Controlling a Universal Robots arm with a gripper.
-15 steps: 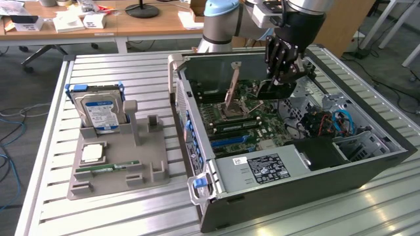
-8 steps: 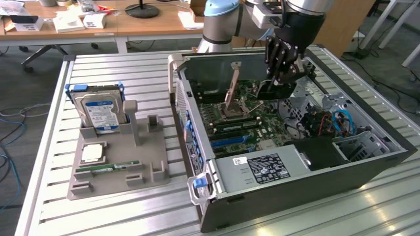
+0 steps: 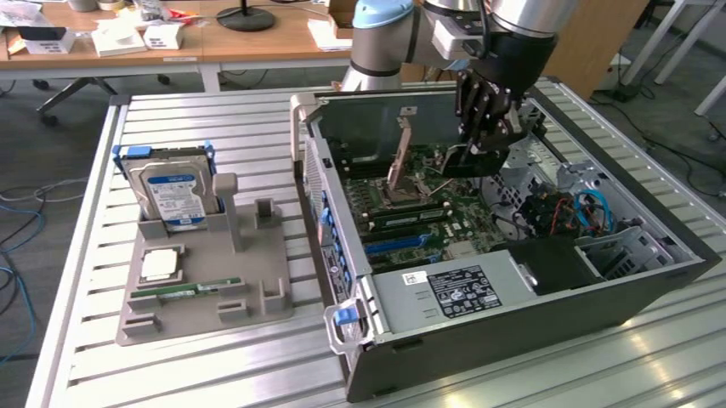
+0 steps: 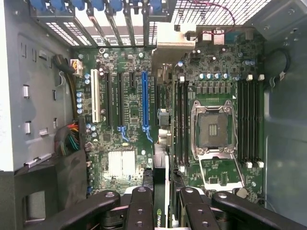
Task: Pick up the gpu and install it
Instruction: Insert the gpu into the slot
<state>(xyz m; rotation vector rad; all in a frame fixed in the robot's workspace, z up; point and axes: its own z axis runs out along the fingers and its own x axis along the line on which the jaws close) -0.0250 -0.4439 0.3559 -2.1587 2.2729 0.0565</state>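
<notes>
My gripper (image 3: pixel 485 140) hangs over the open computer case (image 3: pixel 511 331), shut on the gpu (image 3: pixel 471 161), a dark flat card held on edge just above the motherboard (image 3: pixel 454 212). In the wrist view the black fingers (image 4: pixel 140 206) stand on both sides of the gpu (image 4: pixel 161 158), which I see edge-on. Its silvery end bracket (image 4: pixel 175 40) reaches toward the rear slot openings of the case. The card runs parallel to the long blue expansion slot (image 4: pixel 145 100) and sits just beside it, between that slot and the memory slots (image 4: pixel 181 120).
The empty processor socket (image 4: pixel 213 127) lies beside the card. A grey parts holder (image 3: pixel 204 280) at the exterior view's left carries a hard drive (image 3: pixel 170 195), a processor chip (image 3: pixel 159 265) and a green memory stick (image 3: pixel 187 289). The power supply (image 3: pixel 454 289) and drive cage (image 3: pixel 618 251) fill the case's near end.
</notes>
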